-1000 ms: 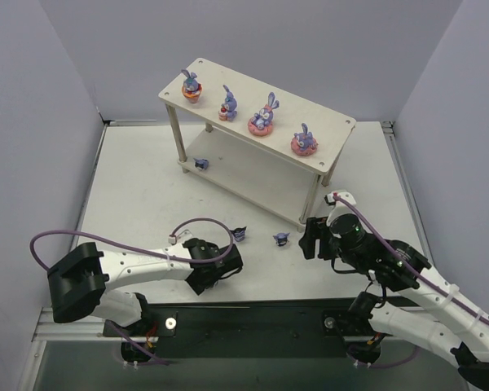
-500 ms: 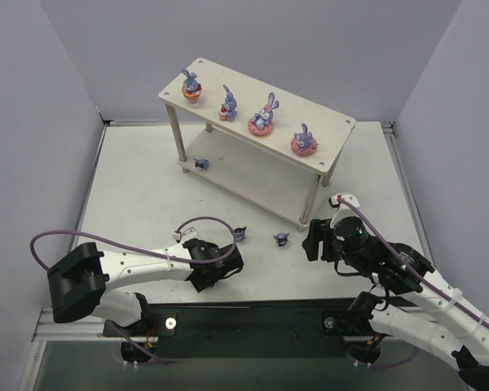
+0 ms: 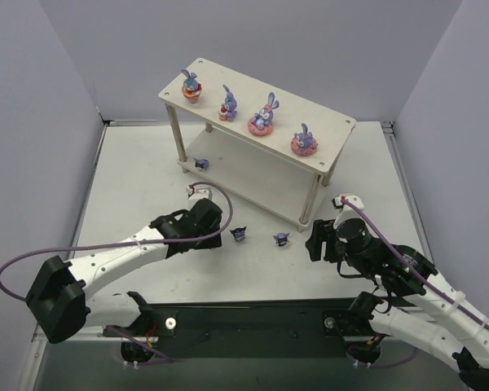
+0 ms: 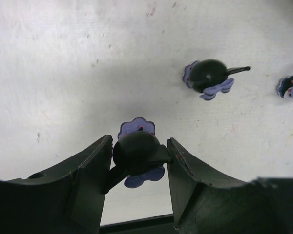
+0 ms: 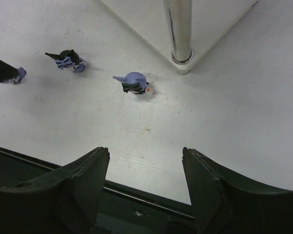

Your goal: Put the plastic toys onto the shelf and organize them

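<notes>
One blue figure (image 4: 136, 146) sits clamped in your left tool (image 4: 139, 144), which has swung toward the shelf (image 3: 326, 122); your right tool (image 5: 144, 152) hangs, jaws apart, near a second figure (image 5: 135, 82).

Left gripper (image 4: 139, 143) clamped on dark blue figure (image 4: 136, 150), arm stretched forward; right gripper (image 5: 145, 152) spread wide, empty.

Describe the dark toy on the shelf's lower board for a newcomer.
Find the pale wooden shelf at the table's far side, then its lower board's left end. The dark blue figure there is that tier's only visible toy; the purple rabbits stand above, other dark figures on the table.
</notes>
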Controlling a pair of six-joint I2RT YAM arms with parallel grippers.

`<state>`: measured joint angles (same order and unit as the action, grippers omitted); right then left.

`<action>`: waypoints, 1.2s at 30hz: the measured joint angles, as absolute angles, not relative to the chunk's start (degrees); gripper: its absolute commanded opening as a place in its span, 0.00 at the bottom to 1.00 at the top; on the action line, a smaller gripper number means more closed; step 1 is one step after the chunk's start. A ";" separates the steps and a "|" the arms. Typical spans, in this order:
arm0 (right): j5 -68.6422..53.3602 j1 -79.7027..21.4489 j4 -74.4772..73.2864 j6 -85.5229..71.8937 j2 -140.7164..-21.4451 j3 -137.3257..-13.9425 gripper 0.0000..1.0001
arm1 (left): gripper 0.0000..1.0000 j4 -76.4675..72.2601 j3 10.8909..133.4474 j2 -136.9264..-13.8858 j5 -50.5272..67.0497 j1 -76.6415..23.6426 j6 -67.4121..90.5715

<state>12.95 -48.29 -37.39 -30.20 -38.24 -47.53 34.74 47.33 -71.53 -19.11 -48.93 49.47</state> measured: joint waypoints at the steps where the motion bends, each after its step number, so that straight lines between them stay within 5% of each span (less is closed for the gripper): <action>1: 13.17 -48.27 -37.52 -30.20 -38.33 -47.53 0.63 | 0.28 33.65 48.05 -71.61 -17.34 -47.29 45.63; 5: 13.96 -47.92 -37.87 -30.20 -38.96 -47.66 0.63 | 0.17 31.51 52.31 -73.76 -11.49 -41.98 33.10; 18: 15.84 -47.16 -38.50 -30.37 -42.68 -51.03 0.63 | 0.08 26.46 66.08 -88.99 1.61 -31.29 11.60; 20: 16.21 -46.96 -38.57 -30.37 -43.00 -51.03 0.63 | 0.00 26.22 67.77 -90.65 2.76 -30.41 9.80; 36: 17.61 -46.48 -39.09 -31.86 -44.16 -52.14 0.62 | 0.00 24.34 76.84 -100.27 7.57 -26.37 -0.80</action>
<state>17.61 -46.48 -39.09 -31.86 -44.16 -52.14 24.34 76.84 -100.27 7.57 -26.37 -0.80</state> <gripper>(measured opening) 0.626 0.560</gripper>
